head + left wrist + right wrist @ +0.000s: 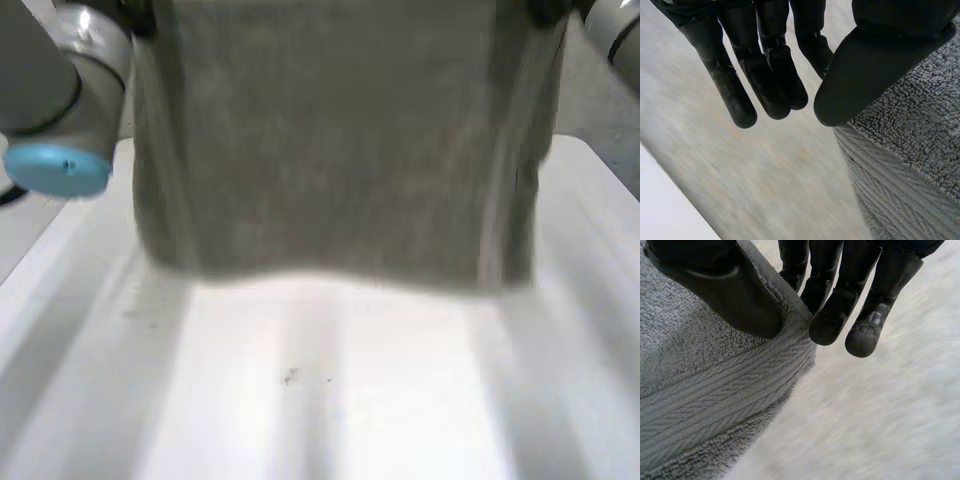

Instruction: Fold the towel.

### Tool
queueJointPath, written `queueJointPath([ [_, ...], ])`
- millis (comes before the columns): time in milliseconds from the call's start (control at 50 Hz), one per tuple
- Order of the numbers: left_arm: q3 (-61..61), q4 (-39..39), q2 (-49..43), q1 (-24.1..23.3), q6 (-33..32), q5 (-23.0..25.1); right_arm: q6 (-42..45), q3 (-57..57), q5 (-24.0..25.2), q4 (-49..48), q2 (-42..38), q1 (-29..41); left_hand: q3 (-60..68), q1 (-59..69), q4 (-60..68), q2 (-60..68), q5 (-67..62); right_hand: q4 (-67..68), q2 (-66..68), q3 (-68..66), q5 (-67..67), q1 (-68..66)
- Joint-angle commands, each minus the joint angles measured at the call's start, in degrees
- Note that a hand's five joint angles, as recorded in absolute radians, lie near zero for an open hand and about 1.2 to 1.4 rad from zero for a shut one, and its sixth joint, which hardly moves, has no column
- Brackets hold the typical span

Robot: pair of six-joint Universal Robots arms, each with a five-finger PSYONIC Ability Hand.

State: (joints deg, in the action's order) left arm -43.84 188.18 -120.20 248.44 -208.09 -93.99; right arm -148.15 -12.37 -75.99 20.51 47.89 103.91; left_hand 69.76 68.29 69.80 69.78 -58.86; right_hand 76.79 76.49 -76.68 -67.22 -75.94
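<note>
Closest to the head camera, the towel (pixel 330 150) hangs as a broad grey sheet, held up off the bench (pixel 330 400) by its two upper corners. Its lower hem runs roughly level, with a slight wave, and the cloth drops fairly flat from one side to the other.

At the towel's left upper corner, the left hand (pixel 865 65) grasps the cloth. In the left wrist view its thumb lies flat on the looped terry face, with the nearest finger close behind the edge, so the corner is pinched between them. The remaining fingers reach out straight beside the towel's edge.

At the opposite upper corner, the right hand (pixel 725 290) grasps the cloth the same way. Its thumb presses on the towel's face just above the ribbed band near the hem. Its fingers sit behind the folded edge, and their tips show past it.

Beside the towel, the left arm (pixel 60 90) comes in with its light-blue cap (pixel 58 168) turned toward the camera. A small part of the right arm (pixel 615 25) shows at the other side.

Further off and below the hanging hem, the white bench stretches out brightly lit. A few small dark specks (pixel 290 376) lie on it, under the middle of the towel. Beyond the bench's far right edge lies grey floor (pixel 600 100).
</note>
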Motion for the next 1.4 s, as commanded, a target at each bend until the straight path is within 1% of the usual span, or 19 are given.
queueJointPath([
  [20,2.3,2.1,3.8,0.4,8.8,-2.9,-6.7,3.4,-0.3,-3.5,4.0,0.1,10.2,11.7,10.2,10.2,-11.1,3.2,3.5,-3.3,-2.8,-4.1],
  [140,-9.7,1.2,6.1,1.6,9.9,-3.0,-5.2,-7.7,4.0,2.7,6.2,-0.2,10.2,11.7,10.2,10.2,-11.1,3.2,3.5,-3.3,-2.8,-4.1],
  [180,-19.4,1.7,7.8,2.1,9.8,-2.7,-2.3,-17.6,7.9,5.4,7.8,-0.1,10.2,11.7,10.2,10.2,-11.1,3.2,3.5,-3.3,-2.8,-4.1],
  [200,-19.4,1.8,7.8,2.1,9.8,-2.7,-2.3,-17.7,7.9,5.4,7.8,-0.1,10.2,11.7,10.2,10.2,-11.1,3.2,3.5,-3.3,-2.8,-4.1],
  [240,-27.7,2.9,7.9,2.3,9.7,-2.1,0.9,-28.9,10.1,5.0,9.0,-0.4,10.2,11.7,10.2,10.2,-11.1,3.2,3.5,-3.3,-2.8,-4.1],
  [260,-27.8,2.9,7.9,2.3,9.7,-2.1,0.9,-28.9,10.1,5.0,9.0,-0.4,10.2,11.7,10.2,10.2,-11.1,3.2,3.5,-3.3,-2.8,-4.1],
  [340,-37.7,7.3,6.4,2.3,9.0,-1.0,3.3,-42.3,10.9,-1.4,8.6,-0.3,10.2,11.7,10.2,10.2,-11.1,3.2,3.5,-3.3,-2.8,-4.1],
  [360,-37.7,7.3,6.4,2.3,9.0,-1.0,3.3,-42.4,11.0,-1.4,8.6,-0.3,10.2,11.7,10.2,10.2,-11.1,3.2,3.5,-3.3,-2.8,-4.1],
  [400,-41.8,10.6,3.8,2.3,6.8,-0.3,3.4,-48.9,11.0,-7.1,6.8,-0.2,10.2,11.7,10.2,10.2,-11.1,3.2,3.5,-3.3,-2.8,-4.1],
  [500,-45.9,13.5,0.7,2.3,1.7,-0.1,3.4,-54.3,10.2,-13.1,2.0,0.1,10.2,11.7,10.2,10.2,-11.1,3.2,3.5,-3.3,-2.8,-4.1],
  [620,-48.4,15.0,-0.3,3.4,0.4,0.0,3.4,-56.3,10.1,-13.7,-2.3,0.1,10.2,11.7,10.2,10.2,-11.1,2.4,2.7,-2.5,-2.0,-3.3],
  [680,-48.9,15.5,-0.3,3.8,0.4,0.0,2.6,-56.7,10.3,-14.2,-3.3,0.1,10.2,11.7,10.2,10.2,-11.1,-9.9,-9.6,9.7,10.3,9.0],
  [720,-49.6,16.1,0.1,4.4,0.4,0.0,2.5,-57.0,10.2,-14.4,-3.4,0.1,10.2,11.7,10.2,10.2,-11.1,-22.8,-22.5,22.7,23.2,21.9],
  [880,-50.2,16.3,1.2,4.8,0.6,0.0,2.6,-57.2,9.5,-14.8,-3.2,-0.5,10.2,11.7,10.2,10.2,-11.1,-37.1,-36.8,37.0,37.5,36.2],
  [1040,-50.8,16.4,1.1,4.8,0.6,0.1,3.2,-57.9,5.9,-14.4,-1.6,-0.7,10.2,11.7,10.2,10.2,-11.1,-36.1,-35.8,36.0,36.5,35.2],
  [1160,-50.9,16.5,1.0,4.8,0.6,0.1,3.7,-59.0,5.3,-14.9,-0.1,-0.7,10.2,11.7,10.2,10.2,-11.1,-33.6,-33.3,33.5,34.0,32.7],
  [1200,-50.9,16.5,0.9,4.8,0.5,0.1,3.7,-59.0,5.3,-14.9,0.4,-0.7,10.2,11.7,10.2,10.2,-11.1,-25.7,-25.4,25.6,26.1,24.9],
  [1320,-50.9,16.5,0.9,4.8,0.5,0.1,3.7,-59.4,5.2,-15.0,0.4,-0.7,10.2,11.7,10.2,10.2,-11.1,-21.0,-20.7,20.8,21.4,20.1],
  [1400,-51.0,16.4,0.9,4.8,0.5,0.1,4.2,-59.6,5.1,-15.4,0.2,-0.8,10.2,11.7,10.2,10.2,-11.1,-12.1,-11.8,12.0,12.5,11.2],
])
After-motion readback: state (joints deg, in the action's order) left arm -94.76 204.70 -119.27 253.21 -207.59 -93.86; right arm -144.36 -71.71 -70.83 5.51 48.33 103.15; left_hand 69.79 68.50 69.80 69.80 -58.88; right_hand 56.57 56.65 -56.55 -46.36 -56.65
